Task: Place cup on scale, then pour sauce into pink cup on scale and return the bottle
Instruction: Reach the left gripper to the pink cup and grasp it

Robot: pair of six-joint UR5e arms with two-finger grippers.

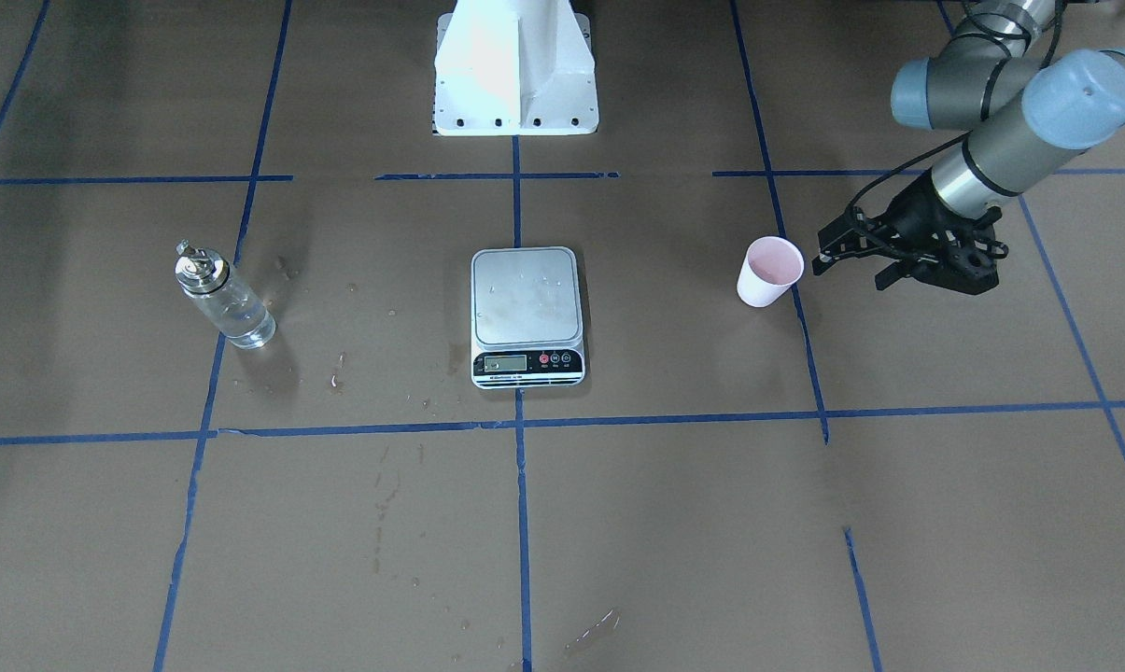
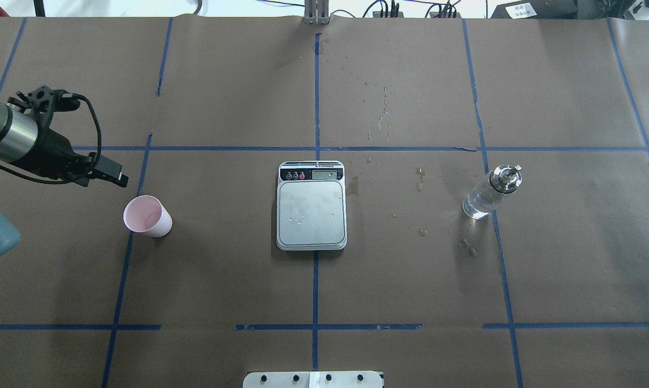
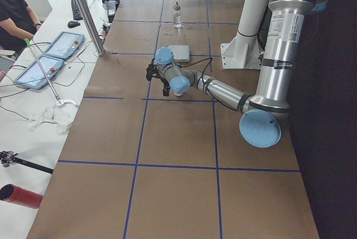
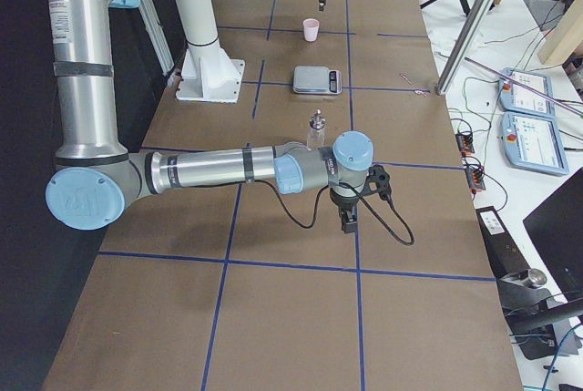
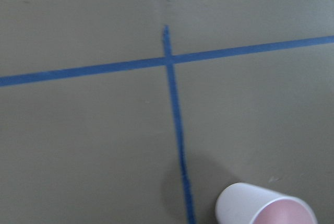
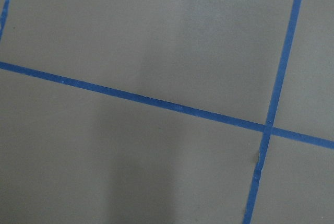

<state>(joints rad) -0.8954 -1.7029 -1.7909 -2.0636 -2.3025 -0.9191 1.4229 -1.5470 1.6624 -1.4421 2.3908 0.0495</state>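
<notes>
The pale pink cup [image 1: 769, 271] [image 2: 147, 216] stands upright on the brown paper, apart from the scale [image 1: 527, 297] [image 2: 312, 213], whose steel platform is bare. My left gripper [image 1: 851, 269] [image 2: 102, 180] hovers open just beyond the cup, holding nothing. In the left wrist view the cup [image 5: 266, 208] shows at the bottom edge. The clear glass bottle [image 1: 226, 299] [image 2: 488, 195] with its silver spout cap stands on the scale's other side, with clear sauce [image 1: 245, 327] in its lower part. My right gripper [image 4: 347, 220] shows only in the exterior right view, short of the bottle [image 4: 316, 128]; it is open.
Blue tape lines cross the paper-covered table. Small wet spots [image 2: 421, 231] dot the paper between scale and bottle. The white robot base [image 1: 513, 70] stands behind the scale. A person [image 3: 14, 10] sits at a side desk with tablets [image 3: 58, 47].
</notes>
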